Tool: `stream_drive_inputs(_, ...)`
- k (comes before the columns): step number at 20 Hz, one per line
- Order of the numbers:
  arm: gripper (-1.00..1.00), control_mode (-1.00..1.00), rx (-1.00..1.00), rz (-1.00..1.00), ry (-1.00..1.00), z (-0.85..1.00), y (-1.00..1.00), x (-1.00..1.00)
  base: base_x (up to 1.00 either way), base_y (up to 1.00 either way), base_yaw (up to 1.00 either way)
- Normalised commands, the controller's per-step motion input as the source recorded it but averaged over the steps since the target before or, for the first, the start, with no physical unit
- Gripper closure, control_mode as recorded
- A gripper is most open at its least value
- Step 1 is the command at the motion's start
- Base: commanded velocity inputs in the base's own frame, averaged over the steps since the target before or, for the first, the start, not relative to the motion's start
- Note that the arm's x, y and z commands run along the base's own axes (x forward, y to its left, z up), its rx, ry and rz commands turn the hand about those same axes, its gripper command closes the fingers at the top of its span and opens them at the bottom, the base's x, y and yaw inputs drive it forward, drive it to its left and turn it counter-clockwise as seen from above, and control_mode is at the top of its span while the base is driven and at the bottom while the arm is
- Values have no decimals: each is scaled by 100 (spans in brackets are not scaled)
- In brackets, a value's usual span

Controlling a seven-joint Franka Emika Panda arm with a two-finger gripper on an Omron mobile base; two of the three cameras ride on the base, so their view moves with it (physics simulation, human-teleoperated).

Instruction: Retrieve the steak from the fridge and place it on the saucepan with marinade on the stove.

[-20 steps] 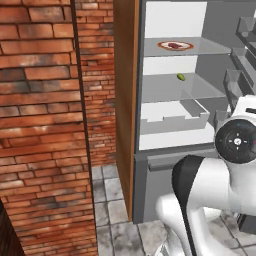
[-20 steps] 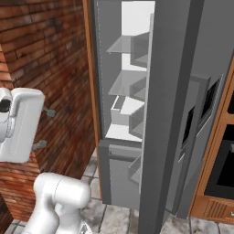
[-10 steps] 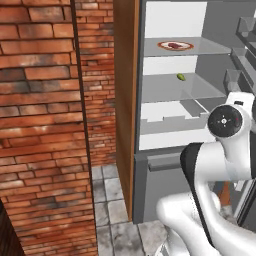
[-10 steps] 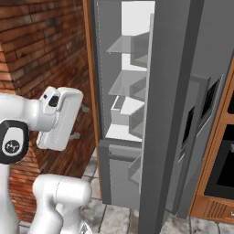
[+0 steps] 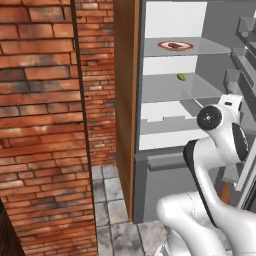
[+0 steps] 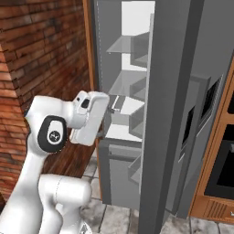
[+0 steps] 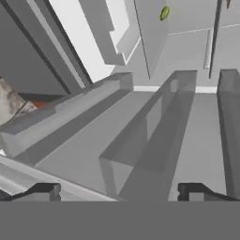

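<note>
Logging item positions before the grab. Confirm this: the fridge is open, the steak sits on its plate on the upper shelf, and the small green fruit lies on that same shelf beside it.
Not quite. The green fruit lies one shelf below the steak, as the left base view shows. The fridge is open, and the steak does sit on its plate on the upper shelf.

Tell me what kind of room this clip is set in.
Most likely a rendered home kitchen: an open fridge with a steak on a plate, a built-in oven in wooden cabinets, and brick walls.

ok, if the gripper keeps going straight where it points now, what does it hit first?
Probably the grey shelf bins on the open fridge door, dead ahead of the open gripper. Depth is unclear.
</note>
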Motion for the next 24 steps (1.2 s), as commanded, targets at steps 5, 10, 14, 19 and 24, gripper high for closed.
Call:
stream_drive_inputs(5, -100, -100, -3, -18, 8, -16, -87, 40, 0, 0, 0)
stream_drive_inputs(10, -100, -100, 0, -24, 12, 0, -96, 6, 0, 0, 0)
stream_drive_inputs(14, -100, -100, 0, -26, 15, -2, -100, 1, 0, 0, 0)
stream_drive_inputs(19, -100, -100, 0, -27, 16, -9, -100, 0, 0, 0, 0)
stream_drive_inputs(24, -100, -100, 0, -28, 16, -10, -100, 0, 0, 0, 0)
